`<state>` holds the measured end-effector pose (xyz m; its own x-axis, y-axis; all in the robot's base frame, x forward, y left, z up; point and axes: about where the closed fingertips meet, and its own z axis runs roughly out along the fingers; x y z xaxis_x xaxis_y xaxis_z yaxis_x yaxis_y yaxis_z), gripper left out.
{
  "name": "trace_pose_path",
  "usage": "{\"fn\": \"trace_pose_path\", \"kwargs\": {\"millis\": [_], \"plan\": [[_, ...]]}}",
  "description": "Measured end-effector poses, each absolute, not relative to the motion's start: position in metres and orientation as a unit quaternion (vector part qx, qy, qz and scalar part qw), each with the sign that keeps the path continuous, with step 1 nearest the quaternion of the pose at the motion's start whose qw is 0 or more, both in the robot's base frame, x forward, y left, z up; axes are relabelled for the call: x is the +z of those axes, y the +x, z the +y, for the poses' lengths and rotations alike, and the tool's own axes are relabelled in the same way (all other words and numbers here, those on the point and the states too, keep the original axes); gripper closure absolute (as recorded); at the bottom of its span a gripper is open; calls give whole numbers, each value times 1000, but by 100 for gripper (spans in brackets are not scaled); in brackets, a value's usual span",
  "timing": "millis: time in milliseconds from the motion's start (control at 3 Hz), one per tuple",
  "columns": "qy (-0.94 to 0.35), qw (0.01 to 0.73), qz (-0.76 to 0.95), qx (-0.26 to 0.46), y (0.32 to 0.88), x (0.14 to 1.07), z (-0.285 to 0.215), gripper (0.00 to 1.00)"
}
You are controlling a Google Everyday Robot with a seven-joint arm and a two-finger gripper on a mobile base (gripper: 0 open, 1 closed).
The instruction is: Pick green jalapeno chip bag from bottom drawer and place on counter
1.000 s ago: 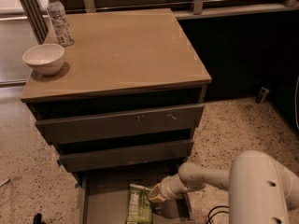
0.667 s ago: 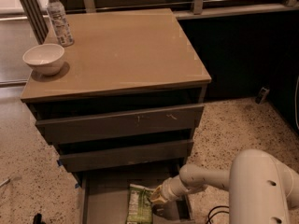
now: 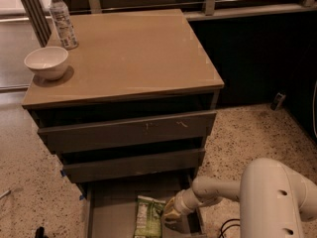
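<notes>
The green jalapeno chip bag (image 3: pixel 147 217) lies flat in the open bottom drawer (image 3: pixel 110 209), its white label panel facing up. My gripper (image 3: pixel 167 217) is low inside the drawer, right against the bag's right edge, at the end of my white arm (image 3: pixel 218 190). The counter (image 3: pixel 129 53) is the tan top of the cabinet above.
A white bowl (image 3: pixel 46 62) and a clear water bottle (image 3: pixel 62 20) stand at the counter's left side. The two upper drawers (image 3: pixel 129 130) are slightly pulled out above the bottom one. Speckled floor (image 3: pixel 257 133) lies to the right. A railing runs behind the cabinet.
My gripper has stayed beside the bag in the bottom drawer; the arm shifted very slightly. The bag has not moved.
</notes>
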<state>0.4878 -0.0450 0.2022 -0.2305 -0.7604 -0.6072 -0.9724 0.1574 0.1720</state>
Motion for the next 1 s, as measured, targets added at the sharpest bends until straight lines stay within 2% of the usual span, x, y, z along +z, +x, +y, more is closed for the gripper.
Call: {"fn": "trace_pose_path", "kwargs": {"millis": [333,667,1000], "plan": [[-584,202,737,273,492,194,-51,18],[-577,223,733,282,498,181,-55,17],[-572,234,730,292,507,168,-56,25]]}}
